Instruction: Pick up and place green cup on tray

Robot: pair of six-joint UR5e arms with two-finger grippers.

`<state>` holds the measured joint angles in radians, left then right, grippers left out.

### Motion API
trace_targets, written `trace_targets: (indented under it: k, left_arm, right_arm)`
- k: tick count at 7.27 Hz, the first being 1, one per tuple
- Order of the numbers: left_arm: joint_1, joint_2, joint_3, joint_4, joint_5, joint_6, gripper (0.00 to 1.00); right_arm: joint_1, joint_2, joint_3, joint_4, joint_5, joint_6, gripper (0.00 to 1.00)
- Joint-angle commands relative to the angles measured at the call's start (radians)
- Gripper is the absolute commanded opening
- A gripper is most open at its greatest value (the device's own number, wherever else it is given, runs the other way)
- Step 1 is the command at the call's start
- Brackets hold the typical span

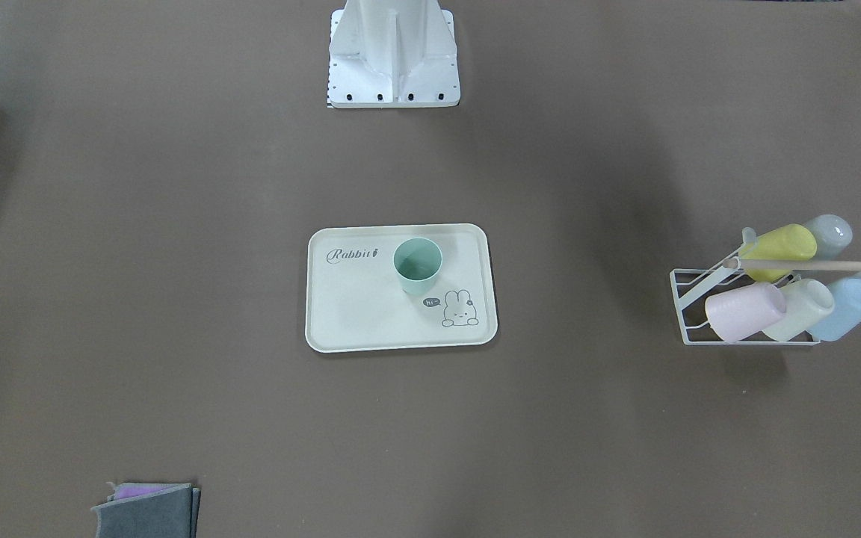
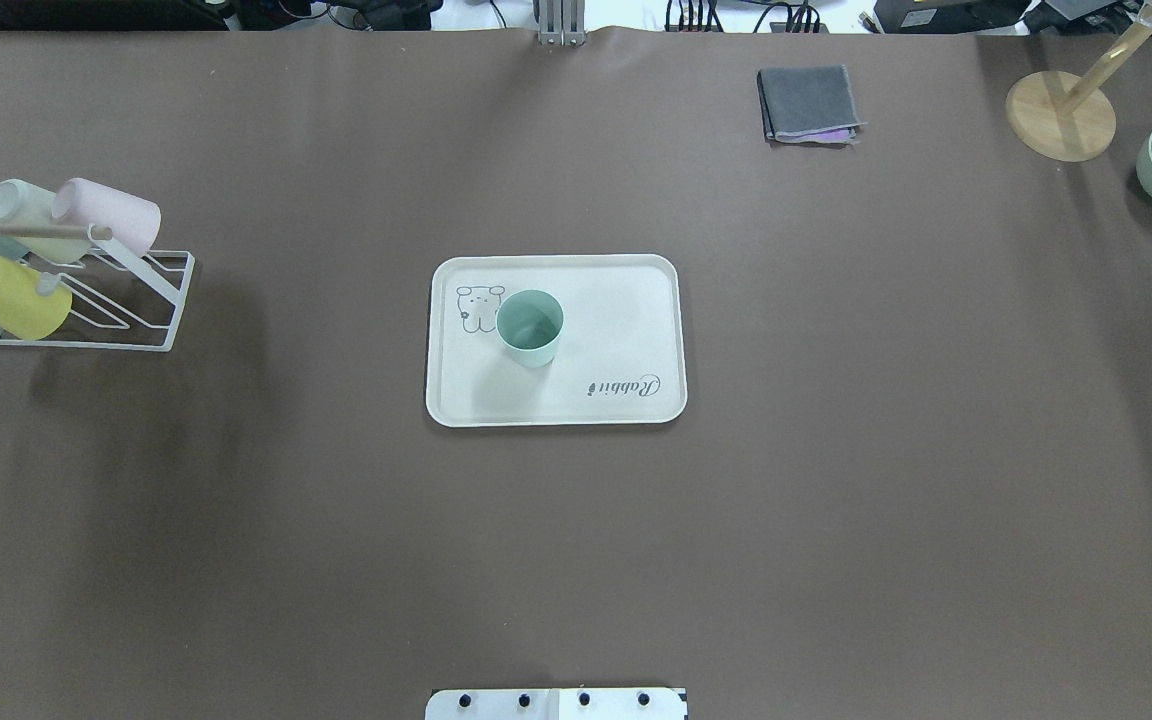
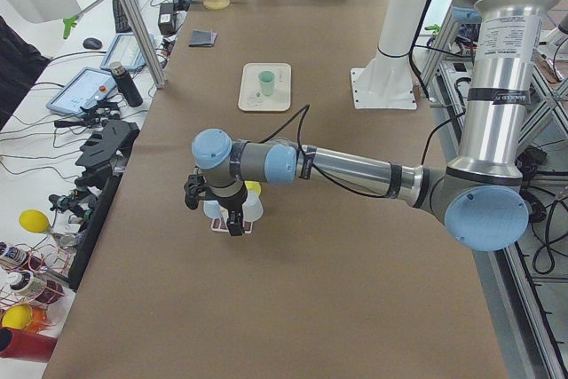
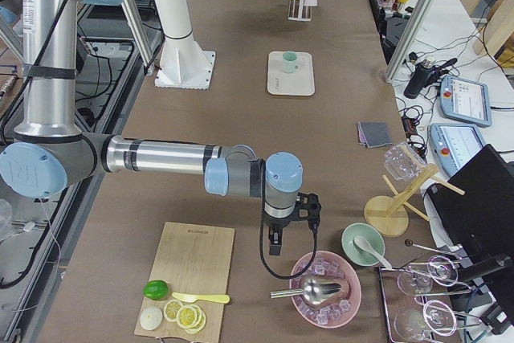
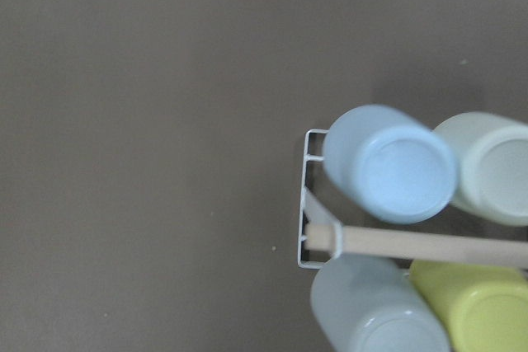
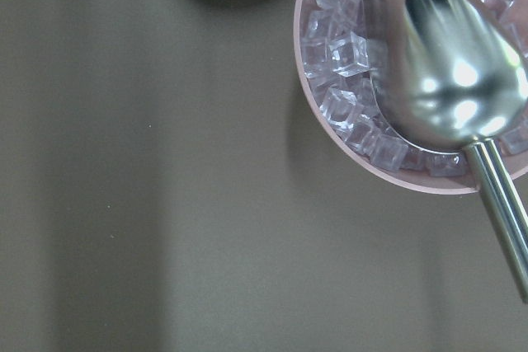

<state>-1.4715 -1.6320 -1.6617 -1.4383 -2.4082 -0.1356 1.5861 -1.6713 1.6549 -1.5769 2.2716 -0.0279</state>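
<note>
- Black left gripper: hangs above the cup rack, well apart from the tray, toward the table end on the robot's left. Jaws are open.
- Right gripper: hangs beside the ice bowl, well apart from the tray, toward the opposite end. Jaws are open.
- Green cup: stands upright on the tray, mouth up, just beside the bunny drawing.
- Judgement: placement looks complete. Neither of the 2 arms is clearly nearer.

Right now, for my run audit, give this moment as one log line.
green cup: upright on tray | left gripper: near cup rack, open | right gripper: by ice bowl, open | placement: done
</note>
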Motion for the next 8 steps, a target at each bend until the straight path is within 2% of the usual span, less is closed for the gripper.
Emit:
trace_targets:
  k: [1, 4, 7, 8]
  left_arm:
    - [-0.041, 0.023, 0.019, 0.015, -0.006, 0.219, 0.99]
    - [-0.125, 0.047, 0.081, 0.018, -0.006, 0.223, 0.99]
    - [-0.127, 0.046, 0.079, 0.016, 0.003, 0.223, 0.99]
    - [-0.125, 0.046, 0.077, 0.016, 0.070, 0.223, 0.99]
  right_arm:
    - [0.000, -0.001, 0.000, 0.000, 0.058, 0.000, 1.00]
    - [0.000, -0.001, 0.000, 0.000, 0.089, 0.000, 1.00]
    - [0.000, -0.001, 0.000, 0.000, 0.081, 0.000, 1.00]
    - [0.000, -0.001, 0.000, 0.000, 0.080, 0.000, 1.00]
